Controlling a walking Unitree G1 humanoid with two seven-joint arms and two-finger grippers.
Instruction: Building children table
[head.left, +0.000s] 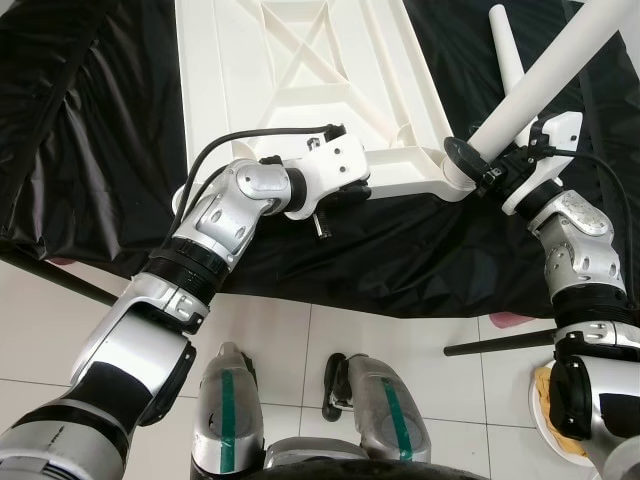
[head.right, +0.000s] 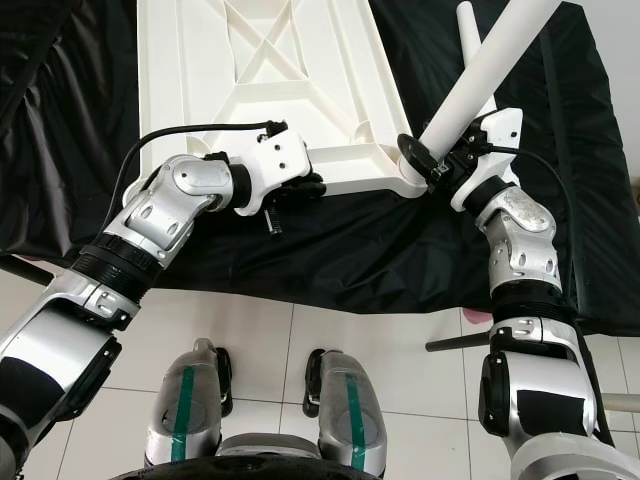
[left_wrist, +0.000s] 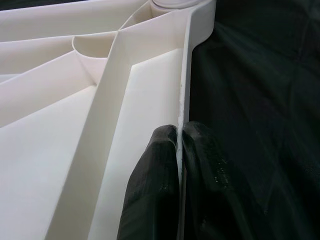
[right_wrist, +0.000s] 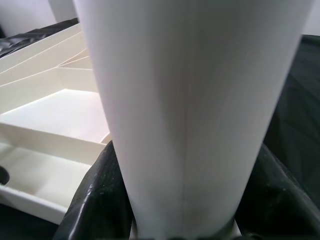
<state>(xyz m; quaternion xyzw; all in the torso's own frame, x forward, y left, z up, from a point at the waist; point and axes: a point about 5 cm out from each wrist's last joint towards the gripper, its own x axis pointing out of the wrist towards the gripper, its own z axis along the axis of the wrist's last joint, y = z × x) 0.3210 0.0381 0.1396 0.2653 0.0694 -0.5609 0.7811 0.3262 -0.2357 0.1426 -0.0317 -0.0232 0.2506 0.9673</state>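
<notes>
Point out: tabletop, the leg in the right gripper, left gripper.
tabletop (head.left: 300, 60), left eye view, ribbed underside.
leg (head.left: 545, 85), left eye view, mid-shaft.
left gripper (left_wrist: 180, 131), left wrist view, fingertips pinching the tabletop rim.

tabletop (head.left: 300, 80) on cloth (head.left: 90, 150) | leg (head.left: 545, 85) at its right corner | spare leg (head.left: 506, 50) behind

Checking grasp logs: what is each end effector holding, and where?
Left end effector pinches the upturned tabletop by its near edge rim; right end effector grips the white leg near its lower end.

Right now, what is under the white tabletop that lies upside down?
The white tabletop lies on a black cloth, which spreads past it on every side. What the cloth rests on beneath the tabletop is covered; near the robot, white floor tiles show.
</notes>
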